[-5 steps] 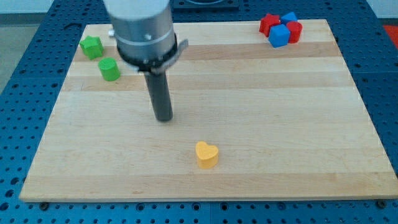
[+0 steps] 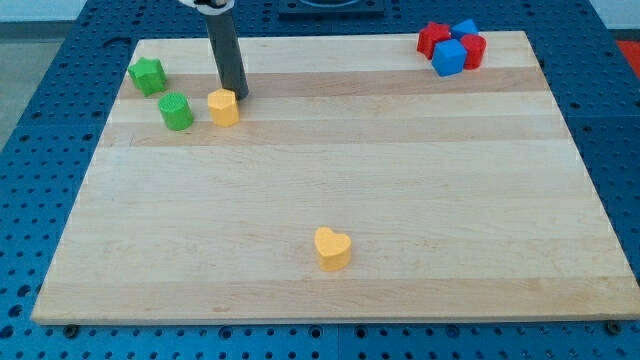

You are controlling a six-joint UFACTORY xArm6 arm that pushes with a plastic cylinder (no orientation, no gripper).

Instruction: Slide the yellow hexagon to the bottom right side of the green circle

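The yellow hexagon (image 2: 224,107) sits on the wooden board at the upper left, just to the right of the green circle (image 2: 177,111), a small gap between them. My tip (image 2: 237,95) is at the hexagon's upper right edge, touching or nearly touching it. The rod rises from there toward the view's top.
A green star-shaped block (image 2: 147,76) lies above and left of the green circle. A yellow heart (image 2: 332,248) lies near the board's bottom middle. A cluster of red and blue blocks (image 2: 452,46) sits at the top right corner. The board (image 2: 400,180) ends close to these.
The rod has moved up and to the left, from the board's middle to the hexagon's upper right. The yellow hexagon, hidden before behind the arm, now shows next to the green circle.
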